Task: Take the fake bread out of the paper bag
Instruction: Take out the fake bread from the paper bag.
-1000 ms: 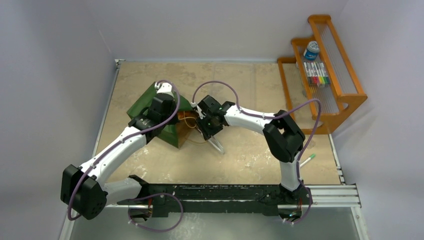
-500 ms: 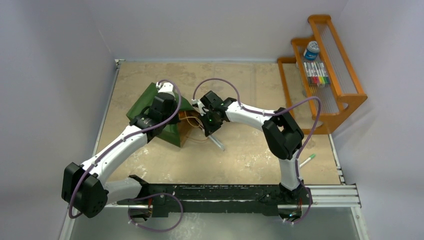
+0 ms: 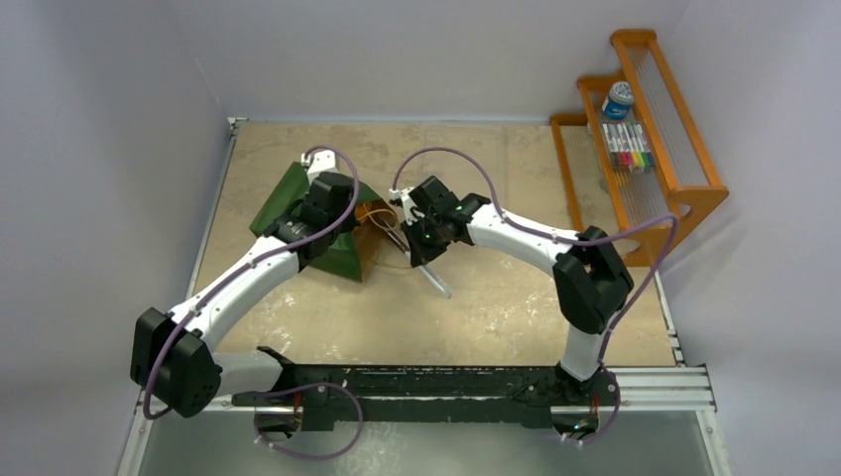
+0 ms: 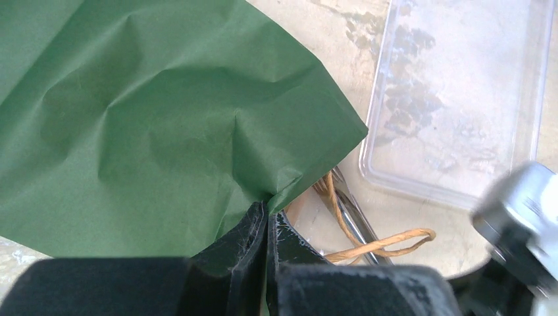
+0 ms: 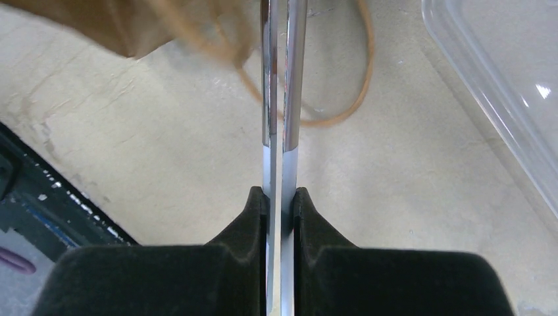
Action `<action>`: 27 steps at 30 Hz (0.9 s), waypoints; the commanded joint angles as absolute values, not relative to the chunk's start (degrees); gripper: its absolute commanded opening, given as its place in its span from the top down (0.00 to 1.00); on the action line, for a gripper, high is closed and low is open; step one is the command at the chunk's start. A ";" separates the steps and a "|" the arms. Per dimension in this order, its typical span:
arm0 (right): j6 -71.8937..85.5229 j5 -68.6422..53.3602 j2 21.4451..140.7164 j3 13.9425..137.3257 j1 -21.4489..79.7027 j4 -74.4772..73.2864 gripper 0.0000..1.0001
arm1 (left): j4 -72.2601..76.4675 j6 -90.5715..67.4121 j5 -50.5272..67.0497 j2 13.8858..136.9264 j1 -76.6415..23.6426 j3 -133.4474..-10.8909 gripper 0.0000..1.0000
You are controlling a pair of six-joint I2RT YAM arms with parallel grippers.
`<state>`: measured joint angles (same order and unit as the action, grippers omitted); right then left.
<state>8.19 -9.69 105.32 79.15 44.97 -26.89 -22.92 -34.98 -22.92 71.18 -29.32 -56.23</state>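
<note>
The dark green paper bag (image 3: 335,246) lies on the table left of centre, its brown mouth facing right. My left gripper (image 3: 347,220) is shut on the bag's upper mouth edge; in the left wrist view the jaws (image 4: 266,220) pinch the green paper (image 4: 151,131). My right gripper (image 3: 419,240) is shut on long metal tongs (image 3: 436,283). In the right wrist view the tongs (image 5: 279,99) are squeezed together between the fingers and point at the bag's brown mouth (image 5: 125,26). The brown cord handles (image 4: 381,243) lie loose by the mouth. The fake bread is hidden.
A clear plastic tray (image 4: 454,99) lies on the table just right of the bag mouth and shows in the right wrist view (image 5: 500,99). A wooden rack (image 3: 645,139) with markers and a jar stands at the back right. A green-tipped marker (image 3: 607,317) lies at the right.
My left gripper is still holding the bag's mouth open by its edge. My right gripper has closed on the tongs and risen slightly.
</note>
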 commanded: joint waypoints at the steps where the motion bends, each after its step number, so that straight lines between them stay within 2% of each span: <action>1: 10.41 -9.74 98.97 77.24 44.96 -24.61 1.00 | -20.63 -39.58 -27.86 74.00 -29.36 -60.36 1.00; 18: 15.28 -8.79 89.76 66.98 44.91 -25.28 1.00 | -21.05 -45.62 -33.10 81.67 -29.36 -68.55 1.00; 27: 18.47 -5.06 85.89 65.72 42.19 -24.90 1.00 | -24.31 -44.39 -36.75 79.91 -29.29 -67.50 1.00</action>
<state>16.14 -7.22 89.62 65.73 44.14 -26.68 -23.59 -44.40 -32.93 82.08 -29.39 -65.80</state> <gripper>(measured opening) 0.087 0.006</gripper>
